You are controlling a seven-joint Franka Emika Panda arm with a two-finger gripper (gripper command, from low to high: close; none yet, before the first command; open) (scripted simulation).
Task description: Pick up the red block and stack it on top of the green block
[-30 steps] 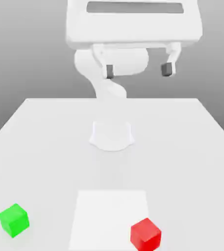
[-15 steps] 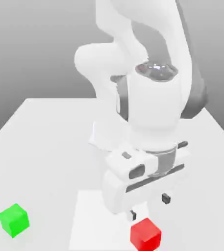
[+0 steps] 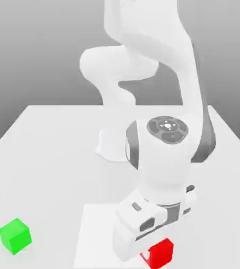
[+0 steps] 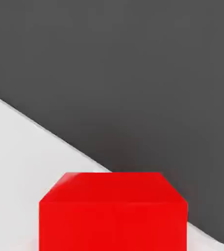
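Observation:
The red block point(image 3: 161, 254) rests on the white table near its front edge, toward the exterior view's right. My gripper point(image 3: 154, 246) has come down right over it, and the white hand hides the block's top and left side. In the hand view the red block point(image 4: 112, 211) looms large, straight under the hand, with the table's edge running behind it. The gripper is shut on the red block, which still sits on the table. The green block point(image 3: 14, 236) stands apart at the front of the exterior view's left, uncovered.
The white table point(image 3: 48, 157) carries a paler square patch point(image 3: 98, 231) at the front middle. The arm's base point(image 3: 111, 144) stands at the back centre, and the bent arm towers over the right half. Bare tabletop separates the two blocks.
The hand dropped from high above the table down onto the red block, and the gripper went from open to shut. The red block has turned slightly in the grip; the green block has not moved.

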